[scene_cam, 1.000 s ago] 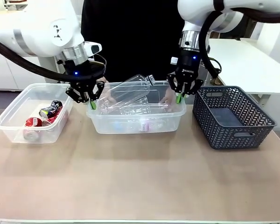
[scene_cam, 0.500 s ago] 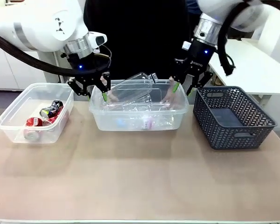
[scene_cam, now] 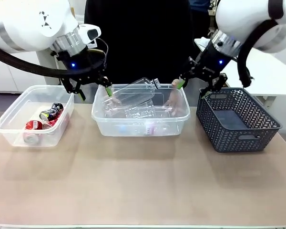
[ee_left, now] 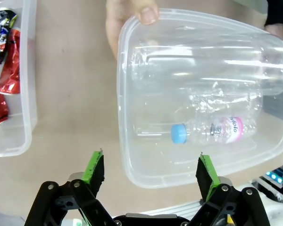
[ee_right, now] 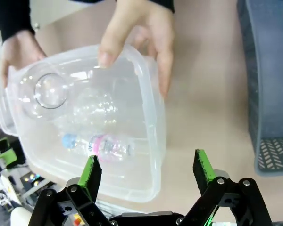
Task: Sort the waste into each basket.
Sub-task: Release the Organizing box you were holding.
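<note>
Both claws hang spread wide and empty: the left gripper (scene_cam: pixel 91 89) by the middle tub (scene_cam: pixel 140 125) and its left rim, the right gripper (scene_cam: pixel 200 86) by its right rim. Clear bottles (ee_left: pixel 210 132) lie inside that tub; a person's hands (ee_right: pixel 141 35) hold its far corners. Red cans (scene_cam: pixel 38 125) lie in the left tub (scene_cam: pixel 12 125) near the table's left edge.

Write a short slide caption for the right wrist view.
Open right gripper above bottle-filled tub, held by a person's hands.
</note>
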